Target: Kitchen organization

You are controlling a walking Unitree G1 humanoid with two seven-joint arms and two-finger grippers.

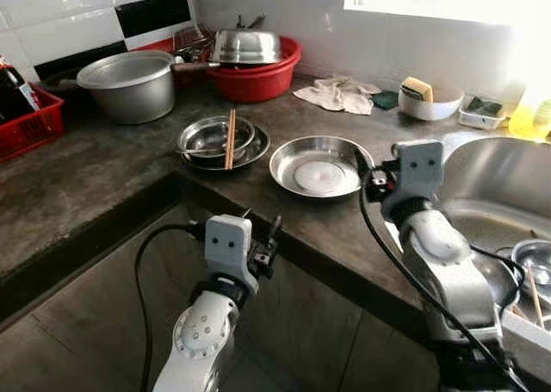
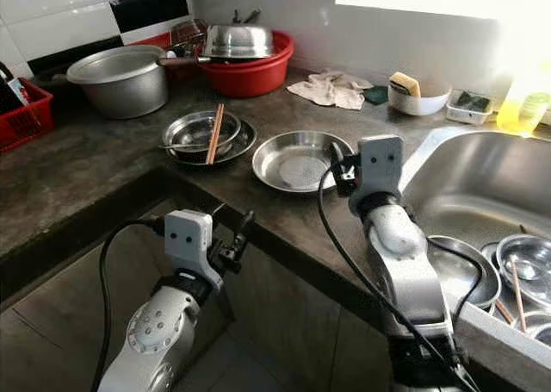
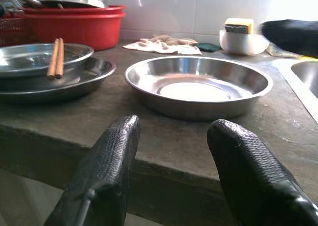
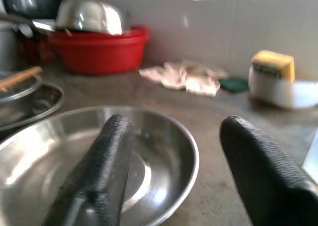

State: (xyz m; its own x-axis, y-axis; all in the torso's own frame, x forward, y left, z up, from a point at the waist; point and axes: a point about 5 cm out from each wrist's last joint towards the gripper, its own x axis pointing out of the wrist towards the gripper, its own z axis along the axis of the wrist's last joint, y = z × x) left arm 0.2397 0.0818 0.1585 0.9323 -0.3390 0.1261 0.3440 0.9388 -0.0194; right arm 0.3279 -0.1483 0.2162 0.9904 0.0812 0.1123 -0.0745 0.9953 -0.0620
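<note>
Right gripper is open, fingers spread wide, sitting at the right rim of the empty steel dish on the counter, just beside the sink. Nothing held. In the right wrist view 1 finger overlaps the dish's inside and the other hangs outside the rim, so my read is a rim pinch being lined up.

Left gripper is also open and empty, lower down, in front of the counter edge and aimed at the same dish.

Risks as I see them:
- Thin, slick rim: if the pinch lands shallow, the dish could tip or skate across the counter instead of lifting.
- Left gripper is a little above the counter edge; any forward move that dips too low would hit the slab.
- Right arm's cable hangs along the counter front and could snag.

Containers:
- Left of the dish: a steel bowl stacked in a wider plate, 2 chopsticks lying across the bowl.
- Red basin at the back holds an upturned steel bowl.
- Large steel pot stands left of the basin; contents not visible.
- White bowl carries a yellow sponge.
- Sink holds more steel bowls with a chopstick in 1.
</note>
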